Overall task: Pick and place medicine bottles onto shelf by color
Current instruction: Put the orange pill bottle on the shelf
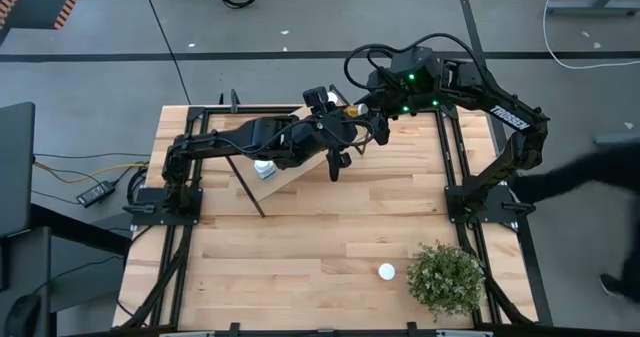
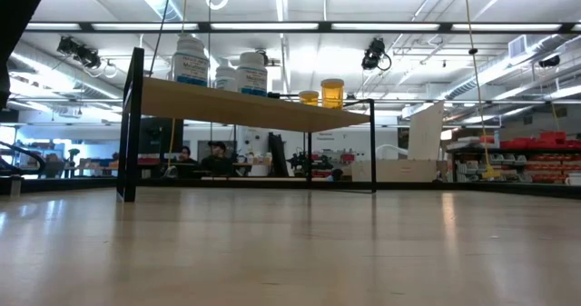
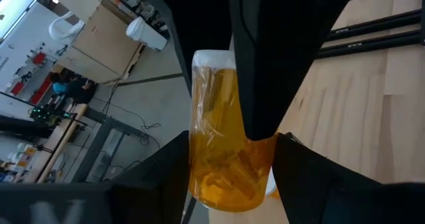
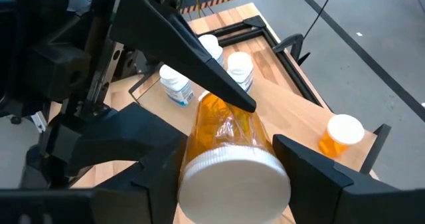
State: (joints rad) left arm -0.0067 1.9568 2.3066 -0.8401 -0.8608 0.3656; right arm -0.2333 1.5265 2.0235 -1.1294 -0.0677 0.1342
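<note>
An orange bottle with a white cap (image 4: 229, 141) is held in the air between both grippers, over the far part of the table. It also shows in the left wrist view (image 3: 216, 131). My left gripper (image 1: 337, 129) reaches in from the left and is shut on it. My right gripper (image 1: 368, 117) reaches in from the right and is shut on it too. The slanted wood shelf (image 2: 245, 106) carries white bottles (image 2: 191, 61) and orange bottles (image 2: 333, 91), standing on their bases. The white bottles also show in the right wrist view (image 4: 176, 84). My left gripper pinches the bottle's orange body near its bottom end (image 3: 199, 171) between its two fingers. The bottle lies along the fingers with its cap pointing away, clear of the table. My right gripper pinches the body just behind the white cap (image 4: 199, 134) between its two fingers, coming from the opposite end. One of its fingers (image 3: 265, 71) lies along the body, and the cap end faces its wrist.
A flat white disc lies on the table near the front, beside a green potted plant (image 1: 445, 279). Another orange bottle (image 4: 340, 136) stands on wood by the black frame. Bare wooden tabletop (image 1: 330, 237) lies between the shelf and the near edge.
</note>
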